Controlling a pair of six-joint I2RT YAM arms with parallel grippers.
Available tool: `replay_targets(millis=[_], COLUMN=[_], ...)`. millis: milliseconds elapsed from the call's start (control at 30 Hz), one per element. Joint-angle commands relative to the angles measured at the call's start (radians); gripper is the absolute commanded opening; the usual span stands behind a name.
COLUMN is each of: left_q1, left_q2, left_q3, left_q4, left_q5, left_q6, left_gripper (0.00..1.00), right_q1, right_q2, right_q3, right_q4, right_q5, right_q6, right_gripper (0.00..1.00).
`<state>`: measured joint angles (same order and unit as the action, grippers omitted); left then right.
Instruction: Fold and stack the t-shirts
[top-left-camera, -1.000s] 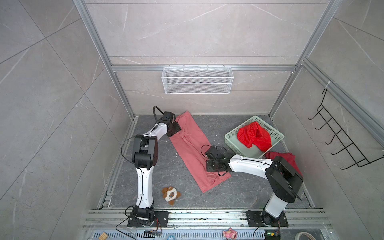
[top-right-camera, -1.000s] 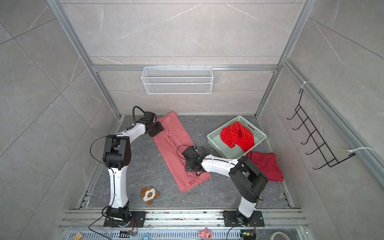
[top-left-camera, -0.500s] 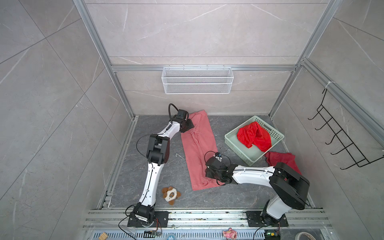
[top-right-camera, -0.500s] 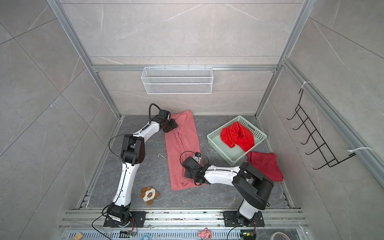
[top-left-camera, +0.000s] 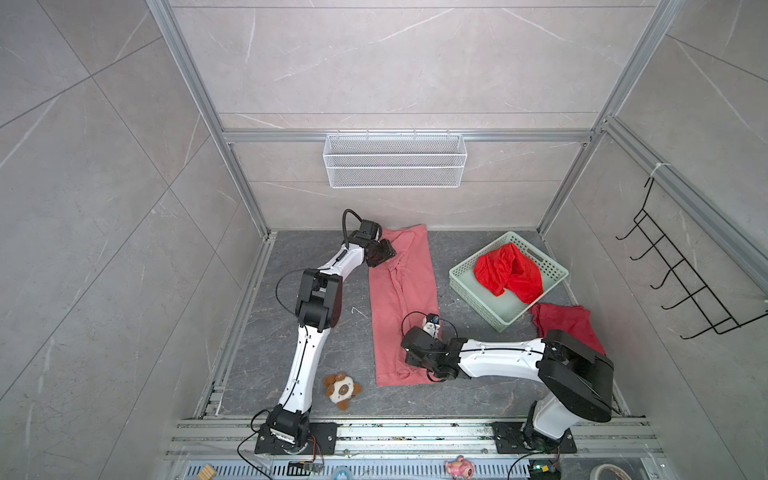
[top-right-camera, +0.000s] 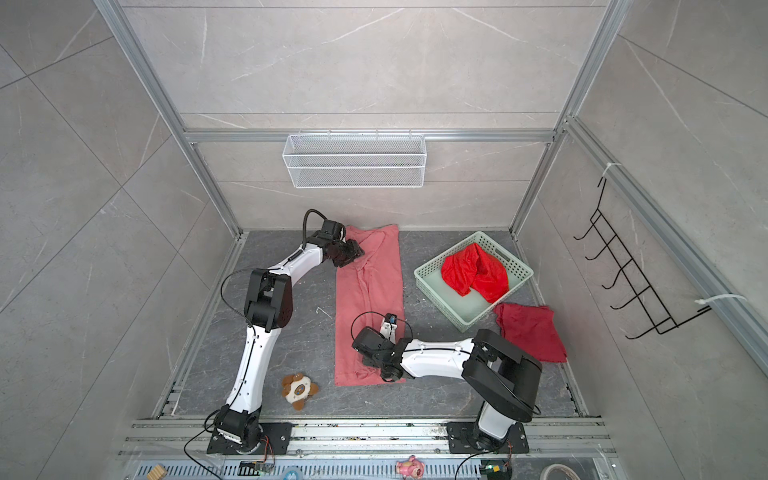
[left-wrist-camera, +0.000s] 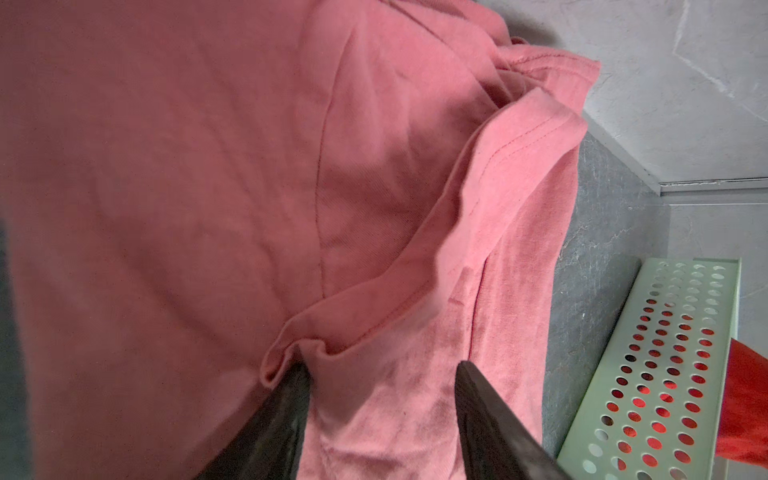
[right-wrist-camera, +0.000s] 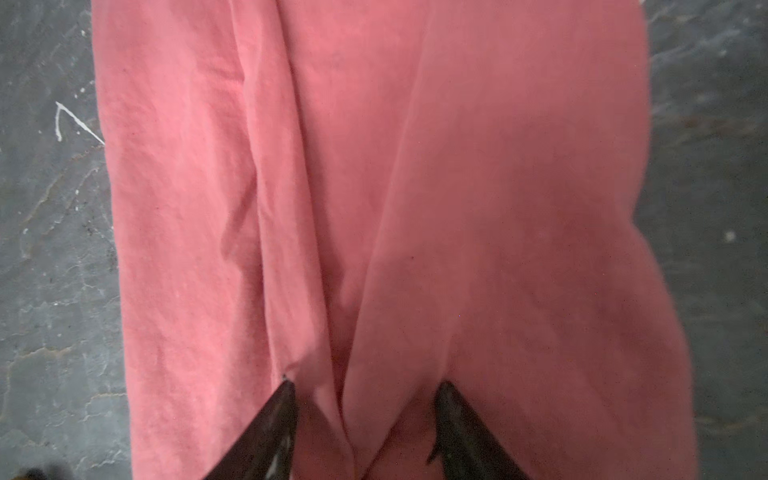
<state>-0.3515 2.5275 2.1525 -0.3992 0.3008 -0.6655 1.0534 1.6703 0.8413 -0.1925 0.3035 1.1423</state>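
Floor (top-left-camera: 469, 318) of mottled grey carried everything. Longest on it lay the salmon-pink t-shirt (top-left-camera: 399, 299), folded into a narrow strip running from the back wall toward the front. To its right sat the pale green basket (top-left-camera: 481, 253) with the scarlet t-shirt (top-left-camera: 498, 274) heaped inside; the crimson t-shirt (top-left-camera: 569, 324) lay just beside the basket's near corner. The left gripper (left-wrist-camera: 382, 368) met the strip's far end by the collar, the right gripper (right-wrist-camera: 365, 384) its near end; each had its jaws part-spread, tips down on pink cloth. A plush toy (top-left-camera: 343, 388) sat left of the strip's near end
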Motion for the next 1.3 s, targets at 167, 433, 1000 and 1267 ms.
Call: replay_targets(millis=[167,433,1000,1267], left_q1=[-0.015,-0.028,-0.406,-0.626], left_q2=[-0.269,-0.579,-1.301,-1.378], left_q3=[-0.160,-0.438,-1.147,-1.387], left_q4=[0.101,0.041,-0.315,-0.296], left_q5=[0.036,0.050,-0.296,-0.335], left_q6=[0.138,0.133,-0.194,-0.428], left_gripper=[0.58,0.60,0.60,0.59], right_q1=[0.020,0.017,-0.153,-0.152], right_q2=[-0.101,-0.266,-0.494,-0.622], right_q3=[0.083,0.161,-0.081,-0.319], right_q4=[-0.363,-0.348,-0.217,-0.163], right_q5=[0.080,0.185,-0.140,-0.234], right_q6=[-0.147,-0.347,-0.377,-0.176], right_gripper=[0.60,0.69,0.73,0.74])
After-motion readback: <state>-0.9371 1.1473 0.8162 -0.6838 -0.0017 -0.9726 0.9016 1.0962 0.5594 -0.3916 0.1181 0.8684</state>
